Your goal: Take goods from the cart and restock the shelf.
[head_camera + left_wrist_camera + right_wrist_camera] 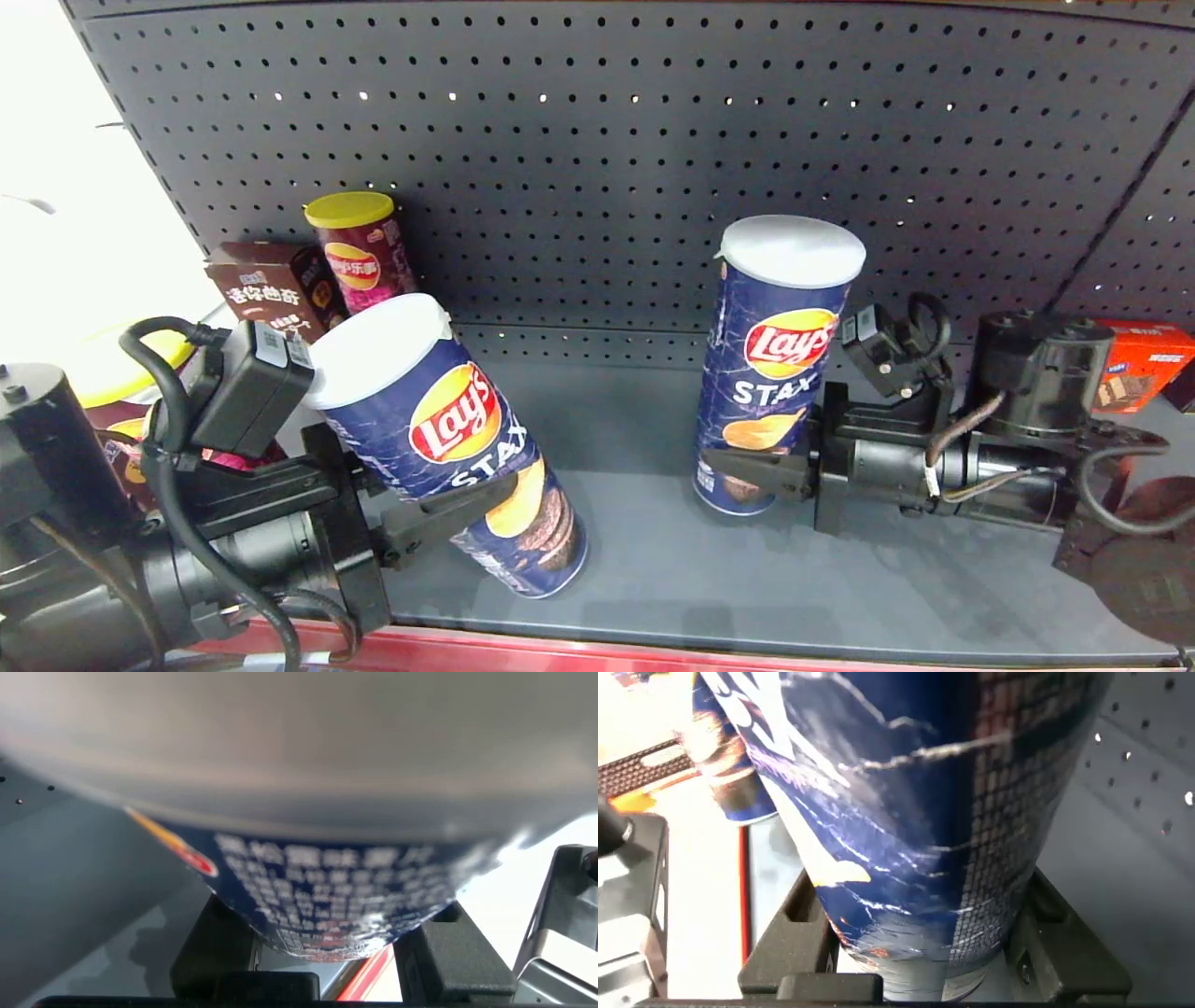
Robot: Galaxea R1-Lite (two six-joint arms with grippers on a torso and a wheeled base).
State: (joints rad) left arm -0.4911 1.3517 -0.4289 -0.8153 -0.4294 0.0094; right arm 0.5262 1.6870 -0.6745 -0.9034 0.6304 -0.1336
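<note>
At the shelf (pixel 840 579), right end effector (pixel 752 467) grips upright can (pixel 780 345).

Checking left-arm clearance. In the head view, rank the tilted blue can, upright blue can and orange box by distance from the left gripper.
1. Tilted blue can, held in the left gripper.
2. Upright blue can, mid-shelf, to the right.
3. Orange box, far right end.

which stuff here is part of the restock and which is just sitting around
In the job:
tilted blue can, held by the left gripper
upright blue can, held by the right gripper
shelf

Just sitting there:
maroon can with yellow lid
brown box
orange box
</note>
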